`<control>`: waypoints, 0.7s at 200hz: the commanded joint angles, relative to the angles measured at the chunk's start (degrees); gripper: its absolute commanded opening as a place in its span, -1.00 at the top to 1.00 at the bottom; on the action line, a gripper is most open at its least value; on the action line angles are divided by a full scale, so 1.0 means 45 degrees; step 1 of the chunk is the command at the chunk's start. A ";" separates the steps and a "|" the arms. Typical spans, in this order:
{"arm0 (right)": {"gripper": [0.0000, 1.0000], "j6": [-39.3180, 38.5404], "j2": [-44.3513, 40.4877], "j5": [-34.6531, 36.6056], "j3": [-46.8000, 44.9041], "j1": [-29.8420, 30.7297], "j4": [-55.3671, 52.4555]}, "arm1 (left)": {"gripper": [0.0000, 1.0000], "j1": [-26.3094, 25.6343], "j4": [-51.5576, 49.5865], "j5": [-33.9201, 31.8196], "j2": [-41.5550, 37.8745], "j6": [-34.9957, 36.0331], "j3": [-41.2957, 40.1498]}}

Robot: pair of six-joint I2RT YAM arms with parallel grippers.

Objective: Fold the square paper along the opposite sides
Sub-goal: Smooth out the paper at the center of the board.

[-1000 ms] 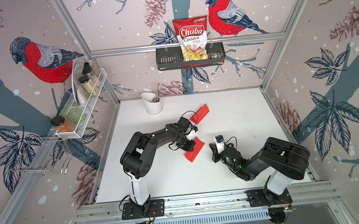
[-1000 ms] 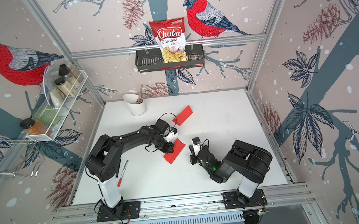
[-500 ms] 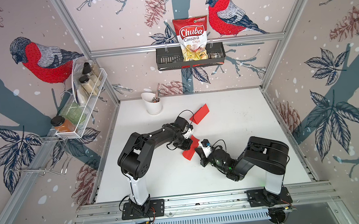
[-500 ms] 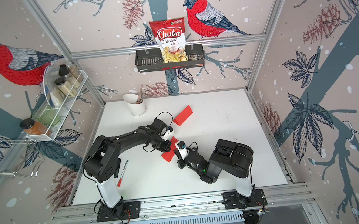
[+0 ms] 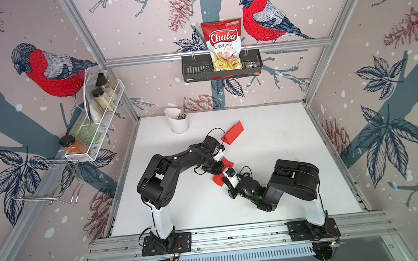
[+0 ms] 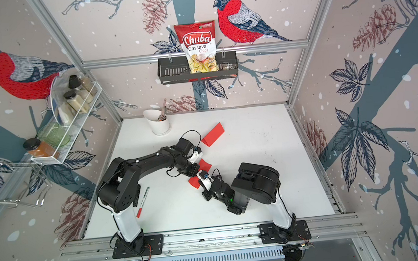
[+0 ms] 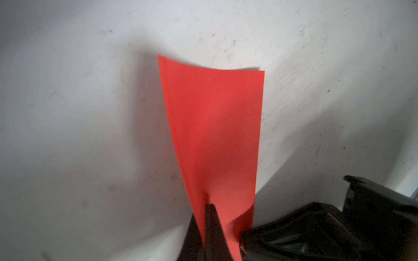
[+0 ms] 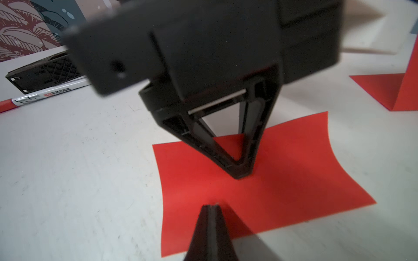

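The folded red paper (image 5: 228, 162) lies mid-surface (image 5: 281, 143), away from every edge, its long axis running 7 to 1 o'clock. The left gripper (image 8: 243, 175) and right gripper (image 8: 212, 206) are both closed with their tips on the paper. There is open room toward 3 o'clock.

The red paper (image 5: 228, 162) (image 6: 205, 164) was found folded into a narrow two-layer strip (image 7: 214, 124), laid near the centre of the white table (image 5: 284, 181), its long axis set from 7 to 1 o'clock, its middle covered in both top views.
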 commanded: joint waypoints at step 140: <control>1.00 -0.0833 0.0482 0.0888 0.0707 0.1218 -0.2504 | 1.00 0.0101 -0.0338 -0.1218 0.0083 0.0070 -0.0527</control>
